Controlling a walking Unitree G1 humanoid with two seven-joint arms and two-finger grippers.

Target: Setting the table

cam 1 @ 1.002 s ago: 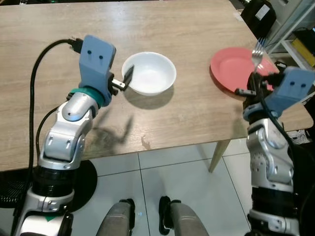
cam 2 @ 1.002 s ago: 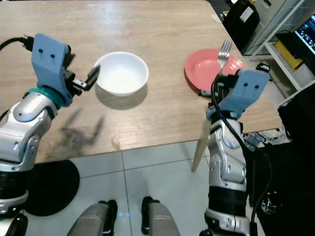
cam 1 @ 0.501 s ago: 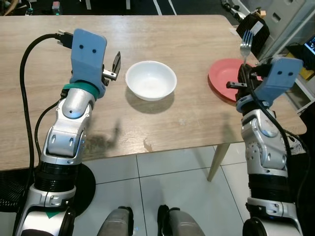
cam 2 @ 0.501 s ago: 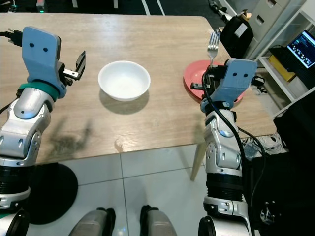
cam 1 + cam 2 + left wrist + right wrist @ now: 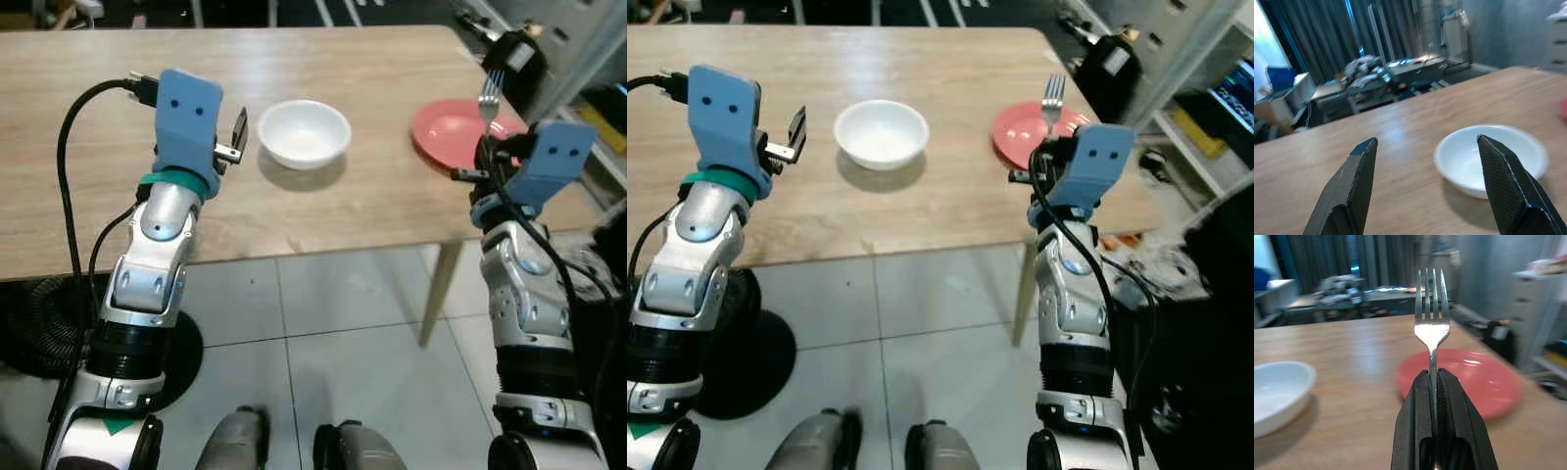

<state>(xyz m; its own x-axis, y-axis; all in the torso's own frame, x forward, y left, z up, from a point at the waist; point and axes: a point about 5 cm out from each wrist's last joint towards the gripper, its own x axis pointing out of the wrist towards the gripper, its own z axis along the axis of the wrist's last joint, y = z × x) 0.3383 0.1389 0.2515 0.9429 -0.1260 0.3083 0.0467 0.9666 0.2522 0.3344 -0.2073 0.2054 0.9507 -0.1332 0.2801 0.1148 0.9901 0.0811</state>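
Observation:
A white bowl point(image 5: 304, 132) stands on the wooden table point(image 5: 343, 59) near its front edge. To its right lies a red plate point(image 5: 453, 132), with nothing on it. My left gripper point(image 5: 238, 130) hangs open just left of the bowl, apart from it; in the left wrist view the bowl point(image 5: 1491, 156) lies ahead behind the right finger. My right gripper point(image 5: 1431, 377) is shut on a silver fork point(image 5: 1432, 328), held upright with its tines up. The fork point(image 5: 488, 90) stands over the plate's near right side.
The table's front edge runs just in front of both grippers, with a table leg point(image 5: 439, 294) and white tiled floor point(image 5: 323, 362) below it. A black bag point(image 5: 514, 59) and shelving stand past the table's right end. A dark round base point(image 5: 29, 333) sits on the floor at left.
The view has pulled back from the table, so more floor shows. My left gripper, at the bowl's rim a second ago, now stands apart to its left. The fork stays gripped upright.

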